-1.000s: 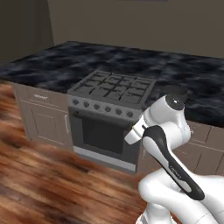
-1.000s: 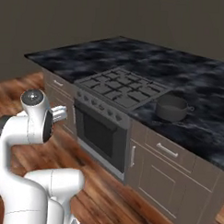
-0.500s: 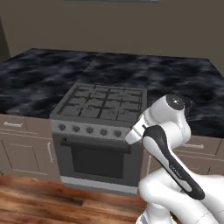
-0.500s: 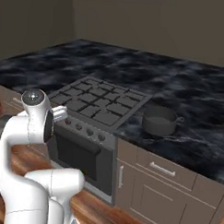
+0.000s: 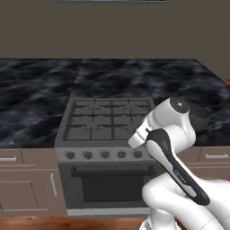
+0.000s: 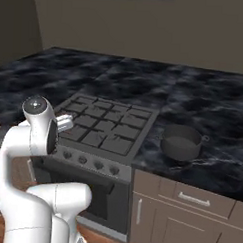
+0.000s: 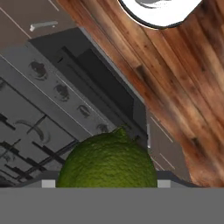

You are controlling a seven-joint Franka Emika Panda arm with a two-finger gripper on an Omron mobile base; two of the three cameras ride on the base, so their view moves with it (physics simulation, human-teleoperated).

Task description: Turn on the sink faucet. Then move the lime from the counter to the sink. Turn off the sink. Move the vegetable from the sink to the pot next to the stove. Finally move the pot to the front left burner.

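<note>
Yellow-green, the lime (image 7: 108, 159) fills the space at my pincer (image 7: 107, 181), whose jaws stand apart around it, clamped on its sides, above the stove (image 5: 105, 123) front. I judge the sink steps done; dropping it into the pot (image 6: 181, 142) and shifting that remains. One lime, one pot on the table (image 6: 214, 112), one stove.

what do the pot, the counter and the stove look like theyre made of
Pot: seemingly dark grey metal, dull finish, soft sheen on its wall. Counter: black marble-look stone, polished, with pale grey veins. Stove: grey steel body, matte black grates that look like cast iron, though the render leaves that open.
</note>
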